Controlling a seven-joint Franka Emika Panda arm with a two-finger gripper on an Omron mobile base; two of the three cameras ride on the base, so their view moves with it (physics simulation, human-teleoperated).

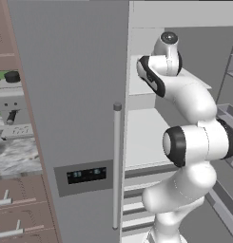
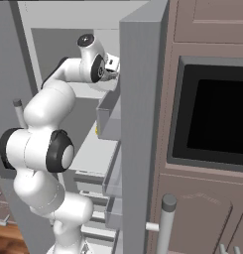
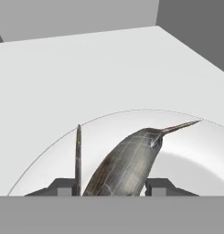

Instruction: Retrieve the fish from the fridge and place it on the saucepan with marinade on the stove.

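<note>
The fridge (image 1: 75,118) stands with its right-hand door swung open, and the white arm (image 1: 194,142) reaches up into the open compartment, above the pale shelves (image 1: 141,137). In the right base view the hand end of the arm sits just past the edge of the open door (image 2: 138,129), over the upper shelf, with door bins (image 2: 109,116) showing below it.

In the hand view the fish (image 3: 127,167) lies on a pale round plate (image 3: 186,155), which rests on the white fridge shelf (image 3: 86,77). The fish is dark grey and slim, with a thin pointed end stretching toward the plate's far right rim and a narrow fin standing up on its left side. The gripper (image 3: 112,187) sits right at the fish: the two dark fingers (image 3: 161,186) flank its body at the near end, one on each side, close in against it. Whether they press on it or merely bracket it cannot be told from here.

To the left of the fridge, a strip of counter (image 1: 15,156) with brown drawers (image 1: 20,209) beneath shows in the left base view. To the right, brown cabinets hold a built-in black oven (image 2: 212,116).
</note>
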